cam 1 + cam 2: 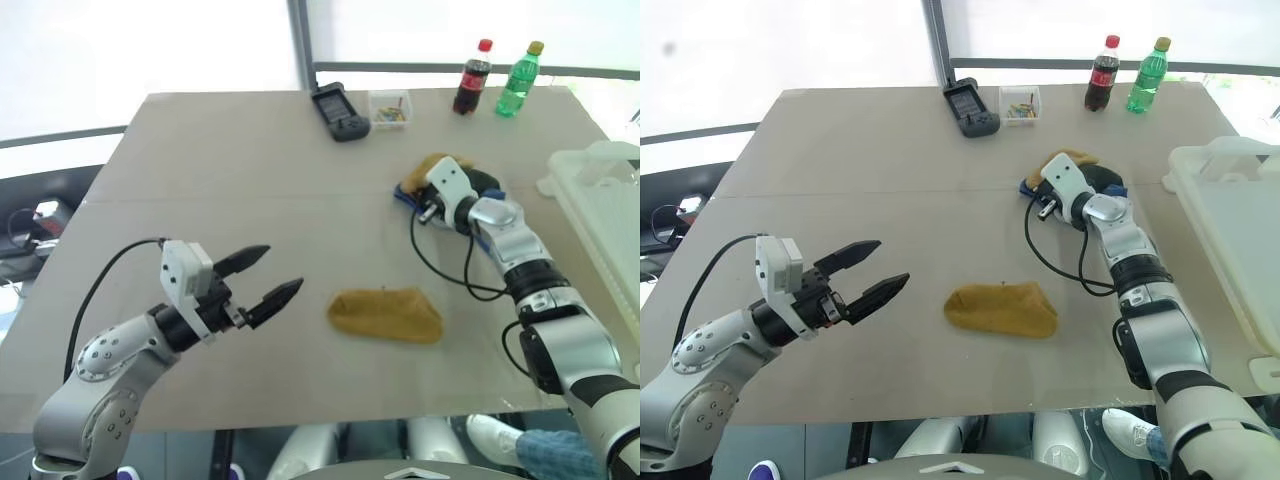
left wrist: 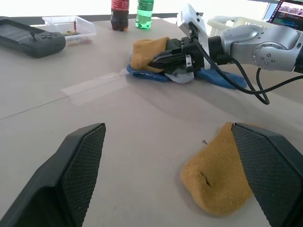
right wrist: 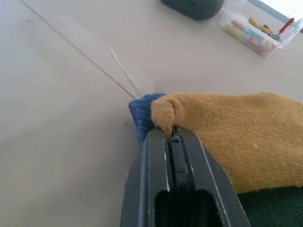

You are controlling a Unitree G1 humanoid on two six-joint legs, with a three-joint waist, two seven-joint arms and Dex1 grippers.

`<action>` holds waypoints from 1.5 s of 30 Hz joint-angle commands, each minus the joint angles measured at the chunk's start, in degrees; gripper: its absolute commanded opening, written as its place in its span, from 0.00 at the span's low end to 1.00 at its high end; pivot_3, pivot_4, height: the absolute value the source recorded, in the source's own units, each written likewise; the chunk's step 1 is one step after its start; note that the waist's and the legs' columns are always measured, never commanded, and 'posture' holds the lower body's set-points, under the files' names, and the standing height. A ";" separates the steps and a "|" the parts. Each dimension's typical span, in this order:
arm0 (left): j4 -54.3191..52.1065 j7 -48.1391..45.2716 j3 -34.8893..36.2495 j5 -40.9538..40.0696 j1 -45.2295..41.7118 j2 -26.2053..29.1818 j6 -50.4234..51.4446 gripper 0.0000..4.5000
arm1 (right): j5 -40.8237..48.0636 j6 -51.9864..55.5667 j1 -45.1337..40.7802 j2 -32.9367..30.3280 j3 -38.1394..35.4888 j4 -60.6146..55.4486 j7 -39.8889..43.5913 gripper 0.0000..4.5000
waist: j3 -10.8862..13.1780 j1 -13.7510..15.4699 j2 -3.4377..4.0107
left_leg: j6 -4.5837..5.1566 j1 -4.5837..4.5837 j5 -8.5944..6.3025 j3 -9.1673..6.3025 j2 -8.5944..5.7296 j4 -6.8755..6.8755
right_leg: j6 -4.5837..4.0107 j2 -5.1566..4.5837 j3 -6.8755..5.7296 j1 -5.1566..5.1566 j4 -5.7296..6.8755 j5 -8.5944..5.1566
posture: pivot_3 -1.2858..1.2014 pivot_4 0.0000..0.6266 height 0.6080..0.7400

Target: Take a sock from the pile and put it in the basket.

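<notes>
Pile lies on the table, near side of the two bottles, just beside the basket at the table's right edge. Right gripper is pinched shut on a fold of the mustard sock at the pile's edge; blue sock sits under it. Left gripper hangs spread wide, holding nothing. A single mustard sock lies apart from the pile, toward the robot.

Judgement: socks are light, limp, grippy knit; a pinched fold should hold, though neighbours may drag along. Table is smooth, matte and level, with bright windows behind.
</notes>
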 commanded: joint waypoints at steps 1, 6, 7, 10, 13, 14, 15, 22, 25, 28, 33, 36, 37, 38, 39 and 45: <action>-0.90 -0.48 0.52 0.10 0.34 -0.06 -1.41 1.00 | 5.71 5.88 1.86 -0.11 -3.37 -11.23 3.33 0.01 | 0.00 0.03 0.00 | 0.00 0.00 0.00 0.00 0.00 0.00 | 0.00 0.00 0.00 0.00 0.00 0.00 | 0.52 0.24 1.00; -0.51 -0.61 0.28 0.28 0.45 -0.22 -1.60 1.00 | 13.99 22.85 10.66 -1.07 -5.50 -33.03 5.75 0.01 | 0.00 0.28 0.00 | 0.00 -0.03 0.00 -0.03 0.01 -0.01 | 0.00 -0.01 -0.02 0.00 -0.02 0.00 | 0.52 0.24 1.00; -0.40 -0.66 0.19 0.32 0.44 -0.26 -1.63 1.00 | 15.76 26.82 12.51 -1.28 -5.92 -37.82 5.44 0.01 | 0.00 0.33 0.01 | 0.01 -0.03 -0.01 -0.04 0.01 -0.01 | 0.00 -0.01 -0.03 0.00 -0.02 0.00 | 0.52 0.24 1.00; 0.35 -0.95 0.03 0.47 0.15 -0.23 -1.75 1.00 | 20.44 37.35 17.68 -1.72 -6.43 -50.52 4.14 0.01 | 0.01 0.50 0.03 | 0.01 -0.05 -0.01 -0.03 0.00 -0.01 | 0.00 -0.04 -0.03 0.00 0.00 0.00 | 0.52 0.24 1.00; 1.58 -1.43 -0.05 0.70 -0.30 -0.15 -2.02 1.00 | 25.46 46.75 23.58 -1.08 -5.37 -62.47 2.28 0.01 | 0.00 0.76 0.04 | 0.01 -0.03 -0.01 -0.02 0.01 -0.02 | 0.00 -0.04 -0.02 0.00 0.00 0.00 | 0.52 0.24 1.00; 1.90 -1.57 -0.11 0.77 -0.45 -0.14 -2.08 1.00 | 26.22 48.44 24.71 -0.61 -4.97 -64.79 1.35 0.01 | 0.00 0.83 0.04 | 0.00 -0.03 -0.02 -0.04 0.04 -0.02 | 0.00 -0.02 -0.04 0.00 -0.02 0.00 | 0.52 0.24 1.00; 2.19 -1.68 -0.20 0.85 -0.65 -0.13 -2.10 1.00 | 26.61 49.60 25.46 -0.08 -4.56 -66.34 0.34 0.01 | 0.01 0.77 0.04 | 0.00 -0.04 -0.03 -0.04 0.05 -0.02 | 0.00 -0.02 -0.04 0.00 -0.02 0.00 | 0.52 0.24 1.00; 4.17 -2.02 -1.22 1.25 -3.12 0.20 -1.31 1.00 | 24.70 49.58 24.81 7.67 0.68 -65.11 -7.04 0.01 | 0.00 0.92 0.04 | -0.01 0.02 -0.03 0.05 0.05 0.00 | -0.05 -0.02 0.01 -0.01 0.01 0.05 | 0.52 0.24 1.00; 4.71 -1.87 -1.23 0.96 -3.52 0.34 -0.74 1.00 | 23.22 47.58 23.43 11.39 2.93 -61.02 -8.95 0.01 | 0.00 0.86 0.04 | -0.01 0.03 -0.03 0.05 0.05 0.00 | -0.05 -0.01 0.02 -0.02 0.00 0.05 | 0.52 0.24 1.00; 4.84 -1.78 -0.84 0.66 -3.30 0.47 -0.21 1.00 | 22.58 46.57 22.83 15.12 5.59 -57.54 -9.76 0.01 | 0.00 0.65 0.04 | -0.01 0.03 -0.03 0.04 0.04 -0.01 | -0.05 0.01 0.00 -0.03 0.00 0.05 | 0.52 0.24 1.00; 4.67 -1.00 -0.11 0.28 -2.73 0.80 0.98 1.00 | 20.76 45.56 23.22 16.13 9.80 -52.90 -8.46 0.01 | 0.01 0.45 0.06 | -0.01 0.03 -0.03 0.01 0.04 -0.01 | -0.06 0.01 -0.05 -0.03 0.00 0.05 | 0.52 0.24 1.00; 4.05 -0.37 -1.15 0.80 -2.04 1.10 2.28 1.00 | 20.35 45.15 23.50 15.57 9.87 -52.56 -8.45 0.21 | 0.01 0.44 0.06 | -0.01 0.04 -0.03 0.01 0.03 -0.01 | -0.06 0.02 -0.06 -0.02 0.02 0.05 | 0.52 0.24 1.00; 3.76 -0.19 -1.49 0.68 -1.74 0.89 2.65 1.00 | 20.37 45.42 23.65 15.26 9.66 -53.26 -8.59 0.34 | 0.01 0.43 0.06 | -0.01 0.04 -0.03 0.00 0.03 -0.01 | -0.06 0.02 -0.06 -0.02 0.02 0.05 | 0.52 0.24 1.00; 3.67 0.69 -1.86 0.54 -1.80 0.41 3.33 1.00 | 20.80 46.27 23.78 14.61 9.24 -54.63 -8.38 0.39 | 0.01 0.39 0.06 | -0.01 0.05 -0.03 0.00 0.03 -0.01 | -0.06 0.02 -0.06 -0.03 0.02 0.05 | 0.52 0.24 1.00; 3.75 1.59 -2.35 0.81 -2.04 0.05 3.80 1.00 | 21.40 47.15 23.85 13.89 8.77 -55.95 -7.91 0.49 | 0.01 0.40 0.06 | -0.01 0.05 -0.03 0.00 0.03 -0.01 | -0.06 0.02 -0.06 -0.03 0.02 0.05 | 0.52 0.24 1.00; 4.90 7.44 -6.72 2.25 -5.54 -4.23 5.85 1.00 | 27.41 50.82 21.40 9.35 4.10 -62.18 -3.60 0.57 | -0.01 0.66 0.02 | -0.01 0.02 -0.03 -0.01 0.03 0.00 | -0.05 -0.01 -0.07 -0.01 0.00 0.05 | 0.52 0.24 1.00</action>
